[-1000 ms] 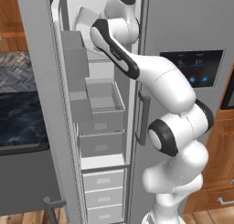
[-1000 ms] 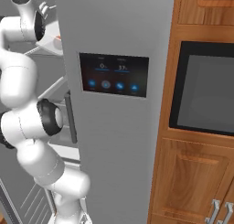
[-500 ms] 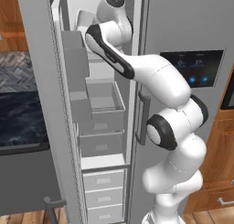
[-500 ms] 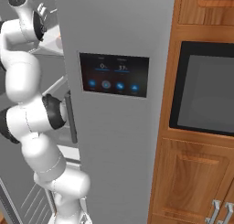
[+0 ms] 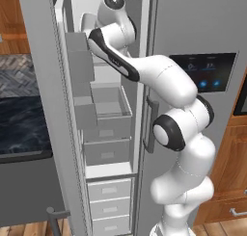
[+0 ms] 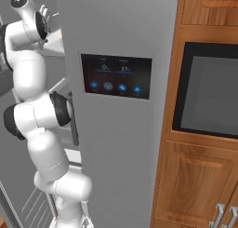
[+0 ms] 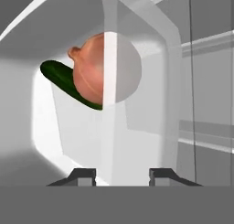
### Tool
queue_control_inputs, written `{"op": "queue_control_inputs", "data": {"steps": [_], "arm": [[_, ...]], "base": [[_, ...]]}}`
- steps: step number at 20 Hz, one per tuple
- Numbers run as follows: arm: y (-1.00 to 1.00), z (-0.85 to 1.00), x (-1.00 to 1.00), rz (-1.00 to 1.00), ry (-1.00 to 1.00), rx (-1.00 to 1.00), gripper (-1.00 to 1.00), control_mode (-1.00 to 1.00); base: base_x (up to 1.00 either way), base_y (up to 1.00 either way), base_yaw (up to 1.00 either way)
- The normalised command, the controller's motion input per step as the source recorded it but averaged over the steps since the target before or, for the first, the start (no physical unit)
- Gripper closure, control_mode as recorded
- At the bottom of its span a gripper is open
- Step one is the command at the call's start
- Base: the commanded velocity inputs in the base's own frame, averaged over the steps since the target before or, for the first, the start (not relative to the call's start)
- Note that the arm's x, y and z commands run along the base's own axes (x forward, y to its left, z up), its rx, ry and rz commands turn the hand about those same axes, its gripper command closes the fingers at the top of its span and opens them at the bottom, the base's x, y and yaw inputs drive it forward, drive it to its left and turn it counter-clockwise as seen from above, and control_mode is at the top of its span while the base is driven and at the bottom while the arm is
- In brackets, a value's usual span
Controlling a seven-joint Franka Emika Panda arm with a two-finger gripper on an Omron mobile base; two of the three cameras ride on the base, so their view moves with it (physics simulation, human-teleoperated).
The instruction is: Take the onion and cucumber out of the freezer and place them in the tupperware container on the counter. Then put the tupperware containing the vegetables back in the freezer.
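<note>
Claw [image 7: 122, 173] sits partly open and empty, reaching into top of tall grey freezer compartment [image 5: 103, 110]; round reddish-orange onion [image 7: 98, 73] lies w/ dark green cucumber [image 7: 61, 79] touching behind it, both well ahead of tips. Judgement: approx. centre jaws on onion first, go in straight, avoid nudging cuke. A translucent panel veils onion's right half; cuke's far end hidden.

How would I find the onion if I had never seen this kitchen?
Look in the open freezer, high up where the robot's hand reaches. The onion sits there ahead of the fingers. It is the round pinkish-orange ball; the cucumber beside it is long and dark green.
</note>
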Motion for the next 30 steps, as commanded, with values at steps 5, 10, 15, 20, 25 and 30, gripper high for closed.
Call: {"op": "queue_control_inputs", "data": {"steps": [5,10,15,20,25,30], "arm": [[-0.08,-0.32,0.29,-0.05,-0.02,-0.06,1.0,-1.0],[-0.01,-0.23,0.36,-0.07,-0.03,-0.04,1.0,-1.0],[0.0,-0.21,0.34,-0.07,0.0,-0.02,-1.0,-1.0],[0.0,-0.02,0.09,-0.07,-0.03,0.0,-1.0,-1.0],[0.0,0.09,-0.17,-0.06,-0.1,0.0,-1.0,-1.0],[-0.08,0.23,-0.64,-0.05,-0.18,0.0,-1.0,-1.0]], "base": [[0.0,0.0,0.0],[0.0,0.0,0.0],[0.0,0.0,0.0],[0.0,0.0,0.0],[0.0,0.0,0.0],[0.0,0.0,0.0]]}}
